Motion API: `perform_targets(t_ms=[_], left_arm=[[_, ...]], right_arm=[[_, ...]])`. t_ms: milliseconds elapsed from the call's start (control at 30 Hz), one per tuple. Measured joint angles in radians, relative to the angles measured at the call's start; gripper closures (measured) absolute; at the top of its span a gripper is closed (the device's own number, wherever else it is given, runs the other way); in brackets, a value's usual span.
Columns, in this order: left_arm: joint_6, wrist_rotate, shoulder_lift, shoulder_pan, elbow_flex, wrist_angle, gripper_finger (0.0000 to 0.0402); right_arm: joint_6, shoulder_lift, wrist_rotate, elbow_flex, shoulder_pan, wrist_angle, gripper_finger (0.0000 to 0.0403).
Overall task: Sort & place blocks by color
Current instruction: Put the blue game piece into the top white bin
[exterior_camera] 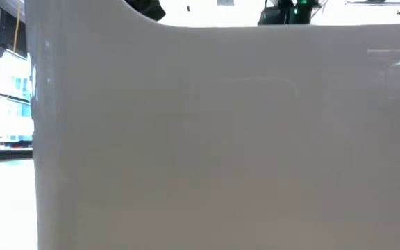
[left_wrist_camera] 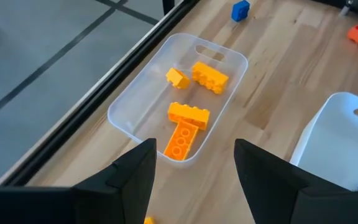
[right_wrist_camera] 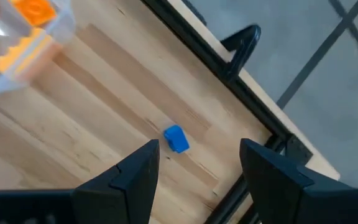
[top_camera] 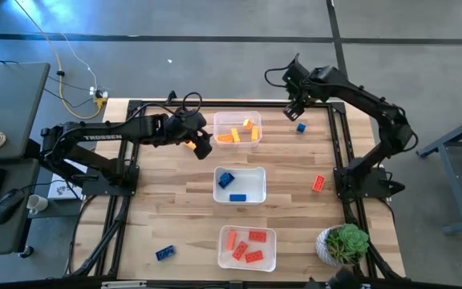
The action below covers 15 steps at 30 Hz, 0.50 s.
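Three tubs stand in a row down the table's middle. The far tub [top_camera: 220, 120] holds several yellow-orange blocks [left_wrist_camera: 188, 115], the middle tub [top_camera: 255, 172] blue ones, the near tub [top_camera: 224, 261] red ones. Loose on the wood lie a blue block [right_wrist_camera: 176, 138] at the far right, a red block [top_camera: 318, 183] at the right and a blue block [top_camera: 165, 253] at the near left. My left gripper [left_wrist_camera: 194, 149] hangs open just left of the far tub, a yellow-orange bit [top_camera: 189, 145] showing beside it. My right gripper [right_wrist_camera: 199, 149] is open above the far blue block.
A potted plant [top_camera: 343, 243] stands at the near right corner. Black frame rails [top_camera: 339, 136] run along the table's edges. The low view is filled by a white tub wall [exterior_camera: 221, 139]. Bare wood lies left and right of the tubs.
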Motion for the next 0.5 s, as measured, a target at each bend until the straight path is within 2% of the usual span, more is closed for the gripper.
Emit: perform_targets(t_ms=[233,500], left_arm=[[0.04,0.0,0.0,0.017,0.0,0.0,0.02],[0.071,0.002,0.0,0.049,0.0,0.0,0.02]], right_arm=[[-0.066,0.002,-0.091,-0.13,-0.066,0.111,0.0192],[-0.066,0.002,-0.081,-0.237,-0.073,0.255,0.0192]])
